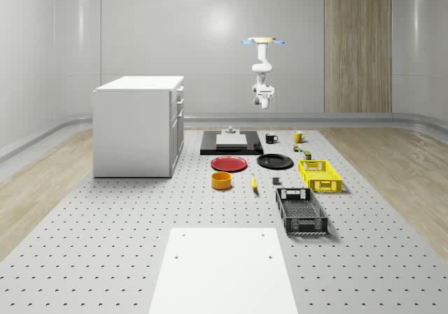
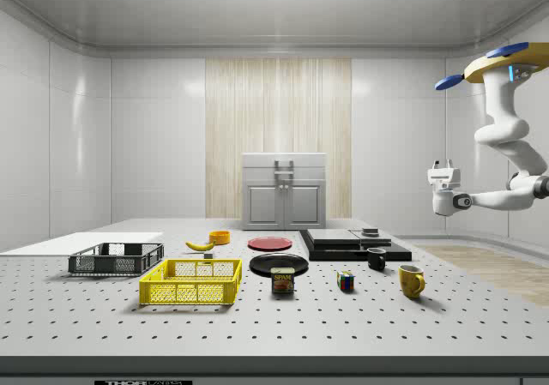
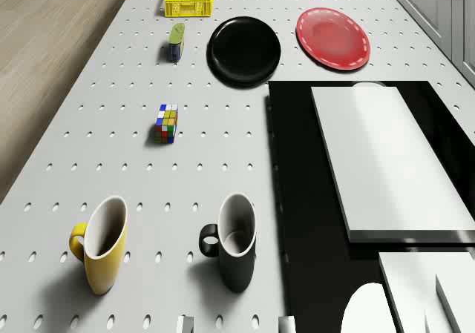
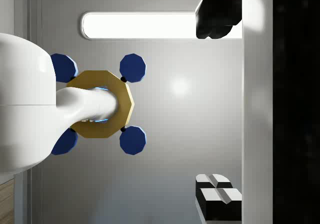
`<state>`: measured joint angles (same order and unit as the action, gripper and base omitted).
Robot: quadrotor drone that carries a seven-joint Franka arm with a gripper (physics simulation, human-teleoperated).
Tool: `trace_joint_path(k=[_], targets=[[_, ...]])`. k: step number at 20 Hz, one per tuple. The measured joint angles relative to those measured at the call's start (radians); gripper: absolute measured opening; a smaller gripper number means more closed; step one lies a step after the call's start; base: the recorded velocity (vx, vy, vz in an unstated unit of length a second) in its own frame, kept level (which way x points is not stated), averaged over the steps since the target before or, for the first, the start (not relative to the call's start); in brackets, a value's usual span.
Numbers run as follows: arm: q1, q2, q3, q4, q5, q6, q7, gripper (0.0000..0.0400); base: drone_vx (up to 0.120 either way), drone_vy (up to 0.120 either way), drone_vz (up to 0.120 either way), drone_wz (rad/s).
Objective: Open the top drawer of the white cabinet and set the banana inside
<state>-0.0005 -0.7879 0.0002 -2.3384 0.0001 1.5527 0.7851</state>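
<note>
Pegboard table (image 1: 105,244) — drone (image 1: 263,42) hovers beyond banana (image 1: 254,182).

The perforated grey table (image 1: 105,216) carries the white cabinet (image 1: 136,125) at the whole-scene view's left, a black slab (image 1: 231,145) far off, then red plate (image 1: 229,163), black plate (image 1: 275,161), orange bowl (image 1: 222,180), banana (image 1: 254,182), yellow crate (image 1: 320,175), black crate (image 1: 301,211), two mugs (image 1: 271,138), and a white sheet (image 1: 224,268) nearest.

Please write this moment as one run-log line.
drone: hovering beyond black mug | hand: empty, raised | banana: on table | cabinet drawers: shut
</note>
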Motion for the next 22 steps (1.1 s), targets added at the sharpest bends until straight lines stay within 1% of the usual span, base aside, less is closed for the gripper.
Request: trace_joint_path(k=[3,7,9,11,14,18,20,22], targets=[[-0.002,0.007,0.001,0.063,0.001,-0.053,-0.001,0.04,0.0,0.0,0.0,0.0],[-0.003,0.033,0.002,0.149,0.001,-0.111,-0.002,0.04,0.0,0.0,0.0,0.0],[-0.004,0.047,0.002,0.189,0.001,-0.135,-0.002,0.04,0.04,-0.12,0.0,0.0],[-0.004,0.059,0.002,0.222,0.002,-0.154,-0.002,0.04,0.12,-0.12,0.0,0.0],[-0.005,0.073,0.003,0.258,0.002,-0.174,-0.002,0.04,0.12,-0.12,0.12,0.0],[-0.004,0.082,-0.003,0.283,0.013,-0.187,-0.003,0.04,0.12,-0.12,0.12,0.0],[0.021,0.084,-0.14,0.271,0.229,-0.192,-0.035,0.04,0.12,-0.12,0.12,0.0],[0.055,0.081,-0.283,0.223,0.449,-0.196,-0.072,0.04,0.12,-0.12,0.12,0.0]])
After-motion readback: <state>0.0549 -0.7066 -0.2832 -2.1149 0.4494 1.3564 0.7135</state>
